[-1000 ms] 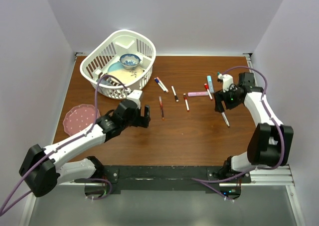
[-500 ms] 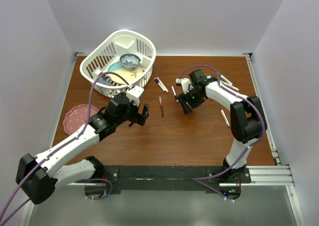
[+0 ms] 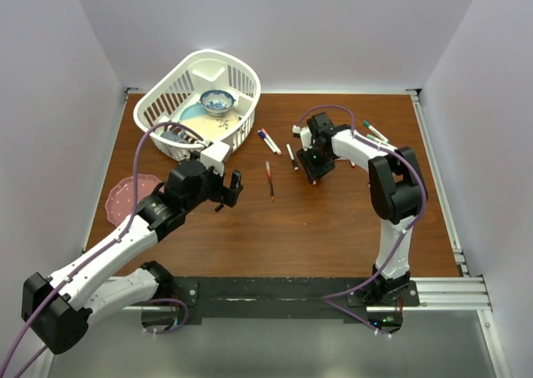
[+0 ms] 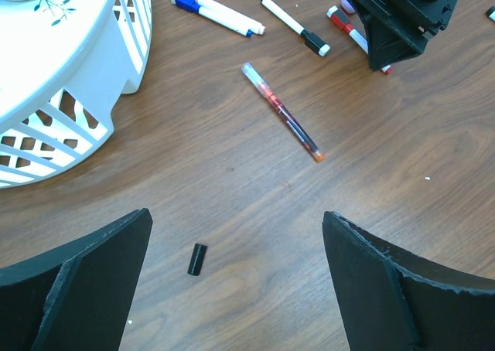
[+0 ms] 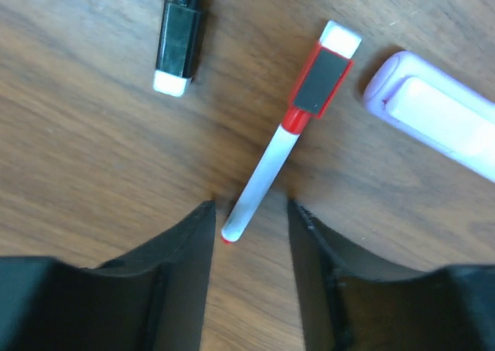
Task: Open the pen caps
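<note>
My right gripper [image 3: 315, 171] is low over the pens at mid table. In the right wrist view it [image 5: 249, 219] is open, its jaws on either side of the tail end of a white pen [image 5: 271, 165] with a red cap [image 5: 319, 76], gaps on both sides. A black-capped pen [image 5: 179, 38] and a pale purple pen [image 5: 433, 115] lie beside it. My left gripper [image 3: 226, 188] is open and empty; in its wrist view [image 4: 236, 235] a loose black cap [image 4: 197, 259] lies between the jaws on the table. A clear red pen [image 4: 281, 111], a blue-ended pen and a white pen lie farther off.
A white basket [image 3: 241, 78] holding a blue bowl [image 3: 217, 101] stands at the back left, and its wall shows in the left wrist view [image 4: 69, 134]. A pink plate [image 3: 133, 196] lies at the left edge. More pens [image 3: 375, 132] lie at the back right.
My right arm has swung from the right side of the table to the pens in the middle and come down over the red-capped pen. My left gripper has shifted slightly left and farther away.
</note>
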